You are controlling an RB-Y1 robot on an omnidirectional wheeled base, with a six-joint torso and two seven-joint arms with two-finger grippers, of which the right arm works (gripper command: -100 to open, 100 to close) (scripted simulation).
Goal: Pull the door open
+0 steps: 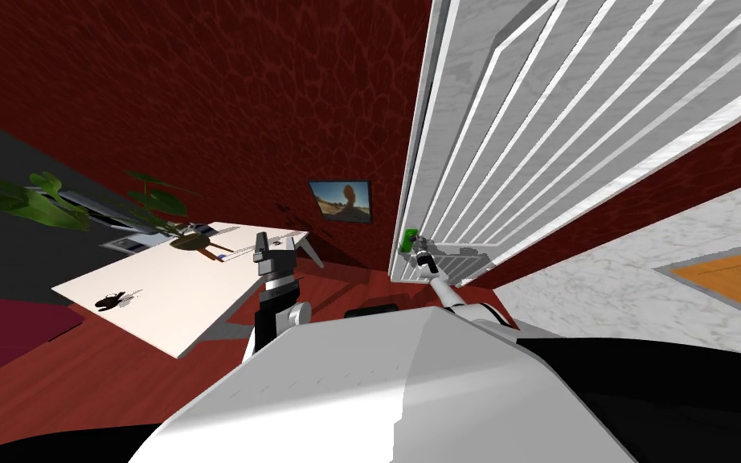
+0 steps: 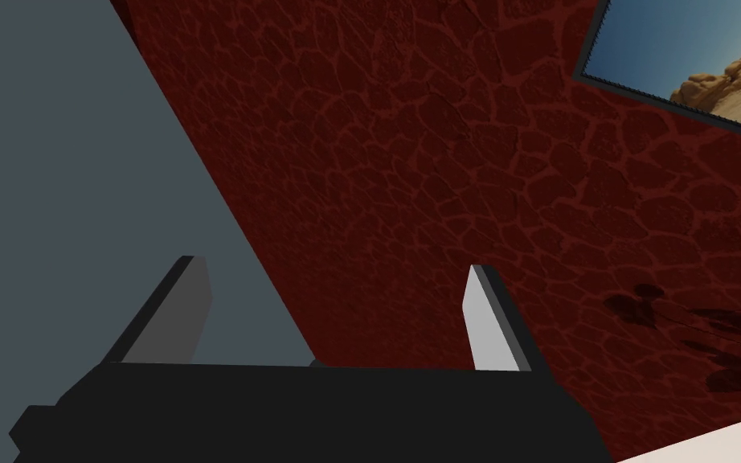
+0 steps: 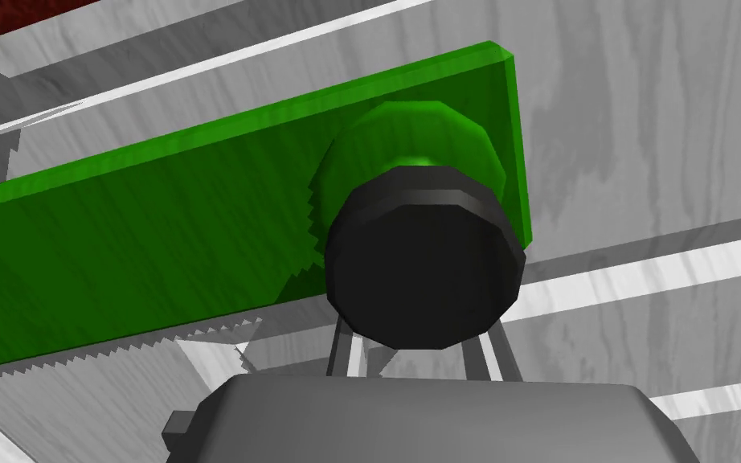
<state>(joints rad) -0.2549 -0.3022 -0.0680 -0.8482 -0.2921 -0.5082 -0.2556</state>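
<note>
A white panelled door point(image 1: 570, 129) rises at the right of the head view. At its near edge sits a green handle plate point(image 1: 410, 238), and my right gripper point(image 1: 423, 256) reaches up to it. In the right wrist view the green plate point(image 3: 160, 257) lies across the grey door point(image 3: 642, 120), with a dark round knob point(image 3: 425, 265) standing out from it. My right gripper point(image 3: 421, 354) is shut on the knob, its fingers point(image 3: 343, 354) pressing the sides from below. My left gripper point(image 1: 267, 245) is raised over the table's edge. It stands open point(image 2: 337, 297) with nothing between its fingers.
A white table point(image 1: 176, 289) with a potted plant point(image 1: 39, 201) stands to my left on the dark red floor. A framed picture point(image 1: 342, 201) hangs on the dark red wall beside the door. A pale marble wall with an orange panel stands to the right.
</note>
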